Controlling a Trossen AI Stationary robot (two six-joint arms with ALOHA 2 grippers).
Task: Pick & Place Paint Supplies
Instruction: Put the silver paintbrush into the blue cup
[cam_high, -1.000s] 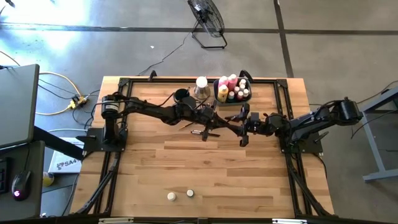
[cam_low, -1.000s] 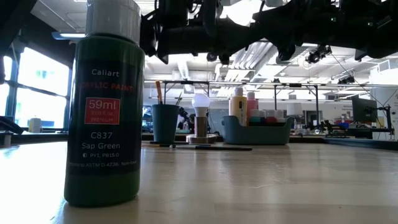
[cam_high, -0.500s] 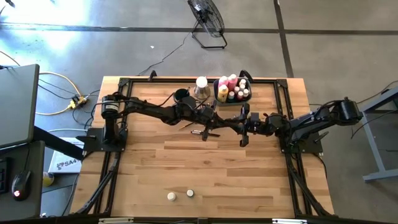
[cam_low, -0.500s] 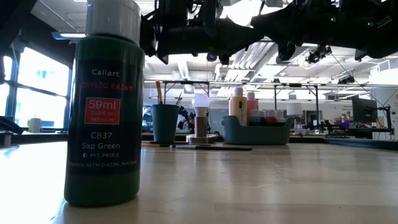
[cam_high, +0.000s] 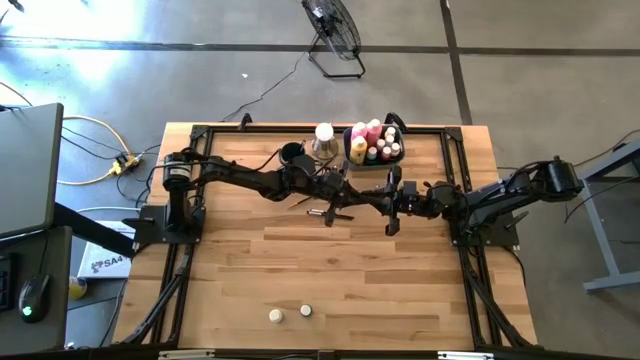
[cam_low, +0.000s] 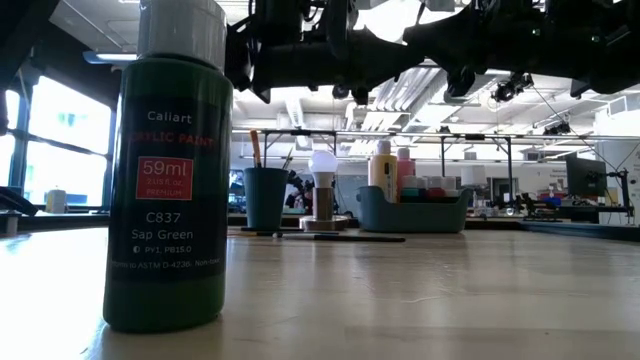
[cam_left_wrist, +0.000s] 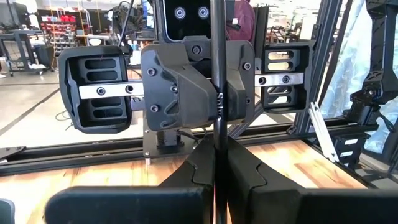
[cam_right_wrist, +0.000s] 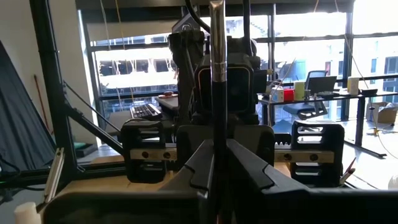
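Observation:
Above the middle of the table my left gripper (cam_high: 360, 200) and my right gripper (cam_high: 398, 203) face each other, fingertips nearly meeting, both shut on one thin dark brush (cam_left_wrist: 217, 74) that stands upright between them; its silver ferrule (cam_right_wrist: 216, 37) is at the top. A second brush (cam_high: 330, 212) lies flat on the table below the left arm. The grey-blue bin (cam_high: 392, 155) at the far edge holds pink and yellow bottles. Two white-capped bottles (cam_high: 275, 315) (cam_high: 306, 311) stand near the front edge; one is the dark green bottle (cam_low: 170, 170). My left gripper pinches the brush's dark shaft (cam_left_wrist: 216, 149) between its two fingers, coming level from the table's left, the fingers across the shaft. The brush stands upright, clear of the table. My right gripper pinches the same shaft (cam_right_wrist: 216, 152) between its two fingers, level from the table's right, across the shaft, below the ferrule.
A dark cup (cam_high: 291, 153) with brushes and a white light bulb on a stand stand at the far edge, left of the bin. Black frame rails (cam_high: 200, 135) run along the table's sides. Bare wood (cam_high: 340, 270) lies between the arms and the front bottles.

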